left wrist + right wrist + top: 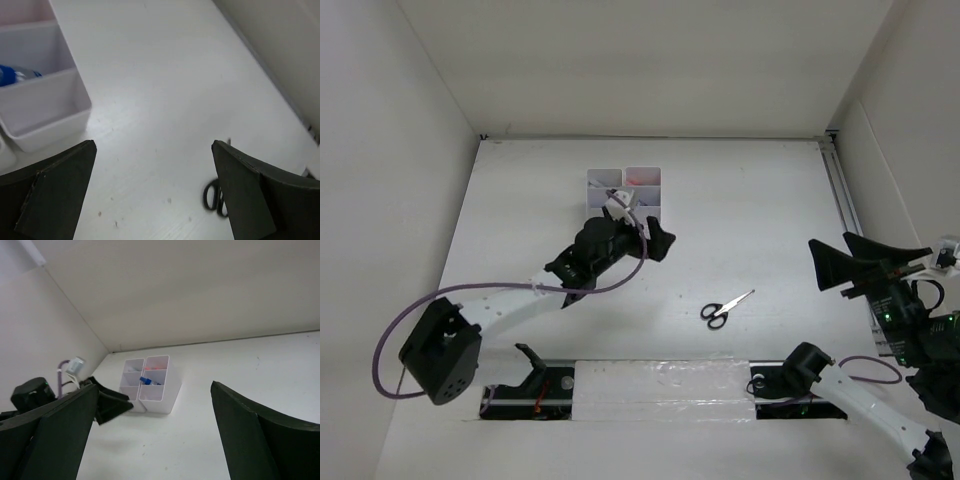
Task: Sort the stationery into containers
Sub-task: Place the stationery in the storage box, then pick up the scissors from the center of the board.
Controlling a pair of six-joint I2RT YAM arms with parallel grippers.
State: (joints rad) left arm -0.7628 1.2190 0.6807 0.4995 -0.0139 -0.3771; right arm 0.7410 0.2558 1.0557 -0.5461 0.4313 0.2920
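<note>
The two white containers (601,180) stand side by side at the back centre of the table, partly hidden by my left wrist. In the right wrist view the containers (172,392) hold a blue-capped bottle (148,381) in a middle compartment and something red in a far one. Black-handled scissors (724,308) lie alone on the table at centre right. My left gripper (663,243) is open and empty, just in front of the containers. In its own view the gripper (153,145) has the scissors (212,196) low by its right finger. My right gripper (817,265) is open and empty, raised at the far right.
White walls enclose the table on the left, back and right. A metal rail (842,190) runs along the right edge. A purple cable (395,340) loops off the left arm. The nearest compartment of the container (50,125) shows empty in the left wrist view.
</note>
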